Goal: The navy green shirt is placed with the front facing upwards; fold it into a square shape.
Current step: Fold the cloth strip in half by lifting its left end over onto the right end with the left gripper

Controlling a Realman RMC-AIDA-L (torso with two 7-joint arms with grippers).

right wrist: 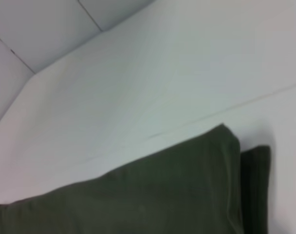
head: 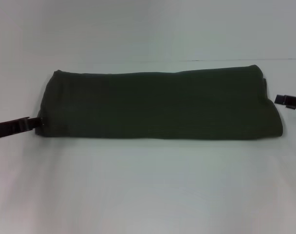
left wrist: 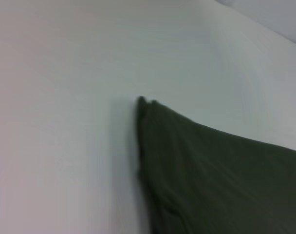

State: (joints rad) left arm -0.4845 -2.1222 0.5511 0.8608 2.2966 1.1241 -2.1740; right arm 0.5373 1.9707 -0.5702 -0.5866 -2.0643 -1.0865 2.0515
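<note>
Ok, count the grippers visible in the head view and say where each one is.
2. The left gripper is at the near left corner of the folded navy green shirt. The right gripper sits just off the shirt's right end, apart from it.

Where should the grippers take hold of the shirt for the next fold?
Probably at its two short ends. The shirt lies as a long band across the table, so closing it toward a square means bringing one end over the other. The left gripper is already at the left end's near corner; the right gripper sits just off the right end. Come in sideways, low.
</note>
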